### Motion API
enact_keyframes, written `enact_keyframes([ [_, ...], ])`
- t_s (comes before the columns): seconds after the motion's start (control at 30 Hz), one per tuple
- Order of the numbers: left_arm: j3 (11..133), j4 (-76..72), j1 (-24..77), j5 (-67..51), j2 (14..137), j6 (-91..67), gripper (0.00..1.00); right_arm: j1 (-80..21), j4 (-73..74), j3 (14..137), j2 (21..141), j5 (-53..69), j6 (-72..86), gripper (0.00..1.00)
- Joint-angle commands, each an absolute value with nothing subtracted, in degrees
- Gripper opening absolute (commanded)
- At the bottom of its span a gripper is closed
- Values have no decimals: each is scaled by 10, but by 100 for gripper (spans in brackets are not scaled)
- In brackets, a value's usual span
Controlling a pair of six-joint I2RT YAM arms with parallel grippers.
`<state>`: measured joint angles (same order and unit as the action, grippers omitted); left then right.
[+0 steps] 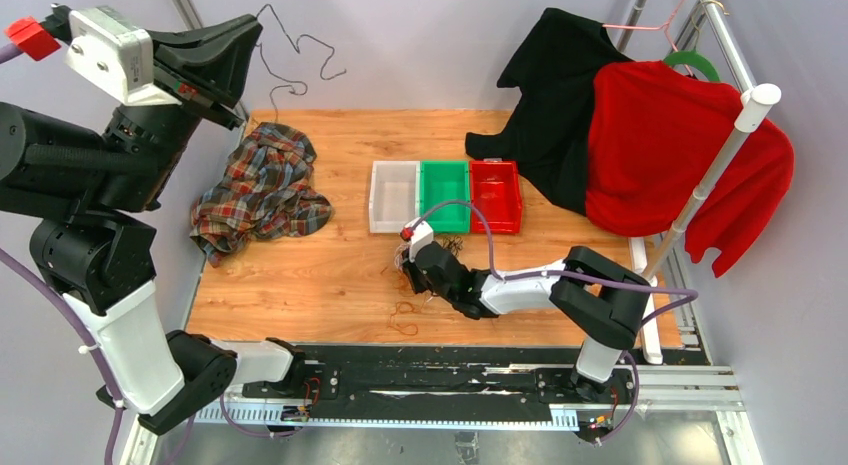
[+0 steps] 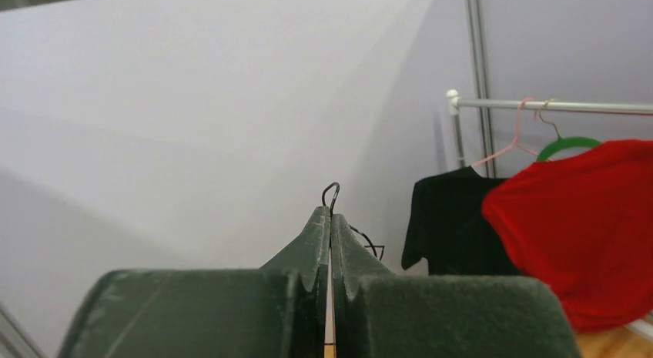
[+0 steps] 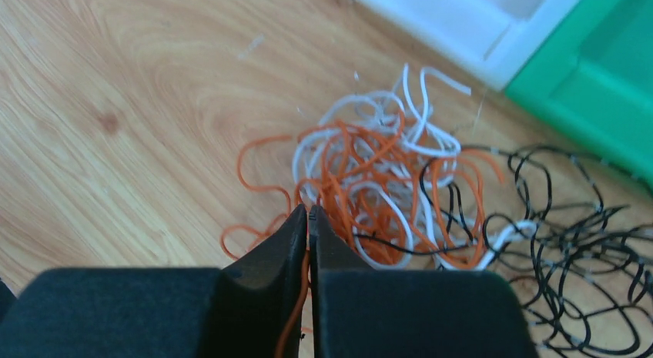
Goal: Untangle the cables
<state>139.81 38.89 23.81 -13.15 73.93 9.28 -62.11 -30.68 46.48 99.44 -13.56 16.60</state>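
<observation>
The cables (image 3: 385,181) lie in a loose knot about mid-counter, toward the near edge, just in front of the white bin (image 1: 392,195) and green bin (image 1: 445,195). They are thin, springy wires, orange, white and black, each curling into small loops, with the orange threaded through the white and the black spread to one side. The right hand (image 3: 309,212) is low over the knot, pinched shut on one orange wire (image 3: 296,312) that runs between its fingers. A pull from here would probably drag the whole clump across the smooth wood counter (image 1: 340,275) rather than free one strand, because the loops hook each other. The wire is also slick and fine enough to slide out of the pinch. The left hand (image 2: 330,213) is raised high off the far left corner, closed on a black wire (image 1: 290,55) with only a small loop showing above its tips. That wire hangs kinked toward the soft, rumpled plaid shirt (image 1: 262,190), where it might snag. I cannot tell whether they touch.
</observation>
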Motion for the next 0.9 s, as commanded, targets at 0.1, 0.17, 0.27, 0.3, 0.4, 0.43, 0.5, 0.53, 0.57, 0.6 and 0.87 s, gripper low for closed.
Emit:
enact_keyframes([
  [0.1,1340,344,241,-115,732,84,0,-621,-331,422,954,-144,202,12],
  [0.17,1298,344,241,-120,725,76,0,-620,-322,415,926,-145,202,25],
  [0.27,1184,323,241,-132,706,62,0,-609,-303,385,847,-155,214,51],
  [0.3,1158,318,241,-138,703,60,0,-604,-296,378,826,-159,219,55],
  [0.4,1085,301,241,-147,703,51,0,-587,-288,352,769,-172,225,62],
  [0.43,1065,294,241,-148,706,50,0,-581,-283,346,752,-175,227,63],
  [0.5,1035,279,241,-153,712,51,0,-567,-274,335,721,-178,230,64],
  [0.53,1022,272,241,-152,717,51,1,-560,-270,330,705,-178,232,64],
  [0.57,1013,266,241,-151,722,51,0,-552,-266,325,695,-179,233,64],
  [0.6,1005,261,241,-152,728,52,0,-544,-262,323,686,-179,234,64],
  [0.87,995,248,241,-140,790,89,0,-484,-249,305,665,-165,244,62],
])
